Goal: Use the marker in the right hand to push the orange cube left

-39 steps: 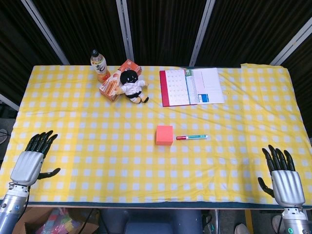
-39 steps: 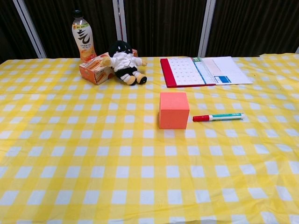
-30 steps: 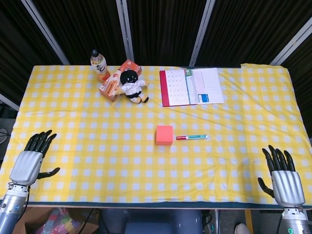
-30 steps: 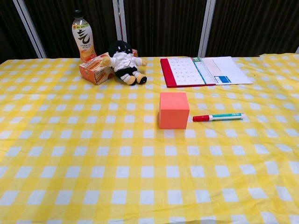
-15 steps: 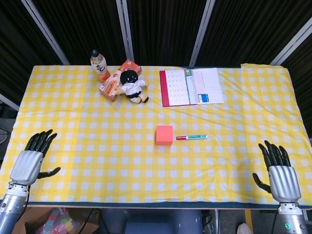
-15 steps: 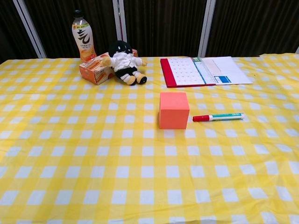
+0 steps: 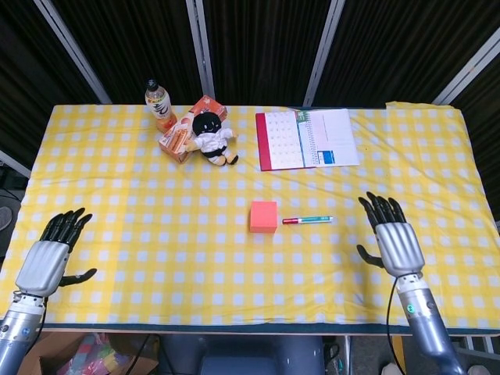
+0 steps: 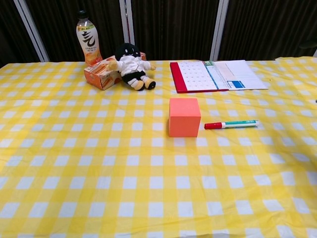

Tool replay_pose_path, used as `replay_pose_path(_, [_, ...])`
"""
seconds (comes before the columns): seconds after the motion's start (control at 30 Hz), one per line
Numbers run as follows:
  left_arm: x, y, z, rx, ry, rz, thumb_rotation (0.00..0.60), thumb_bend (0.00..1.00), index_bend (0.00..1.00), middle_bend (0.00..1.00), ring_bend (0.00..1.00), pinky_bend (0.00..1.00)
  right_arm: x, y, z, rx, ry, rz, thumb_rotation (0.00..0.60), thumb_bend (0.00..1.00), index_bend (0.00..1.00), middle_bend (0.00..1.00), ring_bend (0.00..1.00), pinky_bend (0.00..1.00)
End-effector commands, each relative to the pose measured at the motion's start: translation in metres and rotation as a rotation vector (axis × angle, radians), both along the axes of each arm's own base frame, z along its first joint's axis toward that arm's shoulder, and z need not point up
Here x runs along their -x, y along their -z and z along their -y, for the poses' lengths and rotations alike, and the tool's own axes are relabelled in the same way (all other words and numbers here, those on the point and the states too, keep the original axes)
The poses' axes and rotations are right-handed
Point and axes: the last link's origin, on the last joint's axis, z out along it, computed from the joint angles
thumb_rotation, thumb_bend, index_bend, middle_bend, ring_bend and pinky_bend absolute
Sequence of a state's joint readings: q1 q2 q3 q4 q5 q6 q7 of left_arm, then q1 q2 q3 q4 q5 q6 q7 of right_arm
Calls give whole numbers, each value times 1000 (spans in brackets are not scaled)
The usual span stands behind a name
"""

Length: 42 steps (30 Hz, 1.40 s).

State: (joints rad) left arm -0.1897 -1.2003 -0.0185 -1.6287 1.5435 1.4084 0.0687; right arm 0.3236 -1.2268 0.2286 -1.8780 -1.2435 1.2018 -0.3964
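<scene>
The orange cube (image 7: pixel 264 216) (image 8: pixel 184 117) stands near the middle of the yellow checked tablecloth. Just to its right lies the marker (image 7: pixel 308 220) (image 8: pixel 232 124), teal-bodied with a red cap pointing at the cube, a small gap between them. My right hand (image 7: pixel 394 238) hovers over the table to the right of the marker, fingers spread, holding nothing. My left hand (image 7: pixel 48 258) is at the table's front left corner, fingers apart and empty. Neither hand shows in the chest view.
At the back stand a drink bottle (image 7: pixel 158 104), an orange box (image 7: pixel 187 129) and a small plush toy (image 7: pixel 211 139). An open calendar notebook (image 7: pixel 306 138) lies at the back right of centre.
My right hand has moved from the front right corner up and leftward over the table, toward the marker. The cube, marker and left hand have not moved.
</scene>
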Motion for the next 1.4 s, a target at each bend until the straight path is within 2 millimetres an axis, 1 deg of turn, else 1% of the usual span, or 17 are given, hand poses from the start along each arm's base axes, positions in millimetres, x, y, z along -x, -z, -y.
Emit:
replay_pose_path(0.03, [1,-1,-1,4,-5,2,600,0,0,0,0,0,-35,27,33,-61,-24,-20,600,351,23,0,0,0])
replay_pose_path(0.13, [2,-1,-1,14,-18,3,600,0,0,0,0,0,-42,43,45,-84,-3,-41,600,351,25,0,0,0])
replay_pose_path(0.23, [4,-1,-1,19,-26,3,600,0,0,0,0,0,-43,60,55,-112,18,-67,600,351,78,0,0,0])
replay_pose_path(0.3, [5,-1,-2,24,-31,5,600,0,0,0,0,0,-43,70,61,-125,34,-82,600,351,113,0,0,0])
replay_pose_path(0.43, [4,-3,-2,32,-30,10,600,0,0,0,0,0,-40,88,71,-143,61,-116,600,351,140,0,0,0])
replay_pose_path(0.6, [4,-3,-1,44,-38,15,600,0,0,0,0,0,-34,105,81,-163,93,-130,600,351,147,0,0,0])
replay_pose_path(0.7, [4,-2,-2,49,-36,17,600,0,0,0,0,0,-32,111,85,-173,106,-133,600,351,170,1,0,0])
replay_pose_path(0.87, [4,-2,-2,57,-40,20,600,0,0,0,0,0,-29,119,92,-191,127,-130,600,351,233,29,0,0])
replay_pose_path(1.07, [4,-2,-2,62,-46,23,600,0,0,0,0,0,-27,124,99,-205,148,-135,600,351,238,33,0,0])
replay_pose_path(1.4, [4,-2,-2,62,-48,28,600,0,0,0,0,0,-20,133,103,-220,175,-156,600,351,299,59,0,0])
